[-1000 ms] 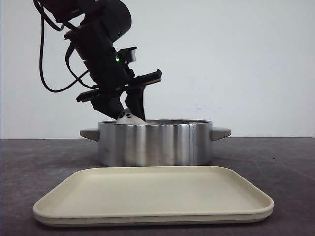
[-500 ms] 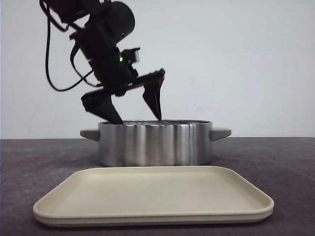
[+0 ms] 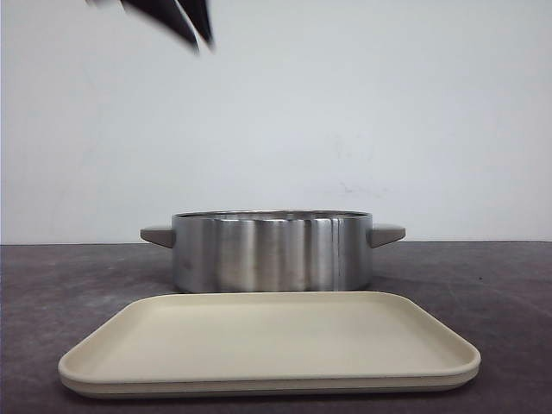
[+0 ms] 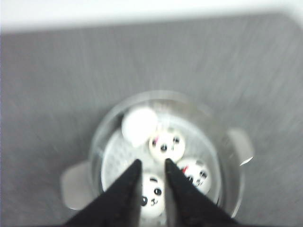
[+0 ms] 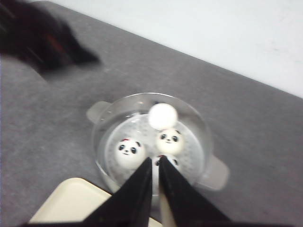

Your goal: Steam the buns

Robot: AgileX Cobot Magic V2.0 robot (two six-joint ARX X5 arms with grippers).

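Observation:
Four white buns lie in the steel pot (image 3: pixel 272 254). In the left wrist view they are one with its face turned away (image 4: pixel 139 125) and three showing panda faces (image 4: pixel 166 144), (image 4: pixel 195 174), (image 4: pixel 152 201). My left gripper (image 4: pixel 152 161) is high above the pot, empty, its fingers a narrow gap apart. Its blurred tips show at the top left of the front view (image 3: pixel 197 39). My right gripper (image 5: pixel 155 160) hovers high over the pot's near rim, fingers together and empty. The front view hides the buns behind the pot wall.
A beige tray (image 3: pixel 267 336) lies in front of the pot, nothing on it. The pot has a grey handle on each side (image 3: pixel 157 235). The blurred left arm (image 5: pixel 42 42) shows in the right wrist view, beyond the pot. The table is dark grey.
My left gripper let go of the last bun into the pot, opened wide, then rose fast out of the pot to the top of the front view, its fingers drawing closer.

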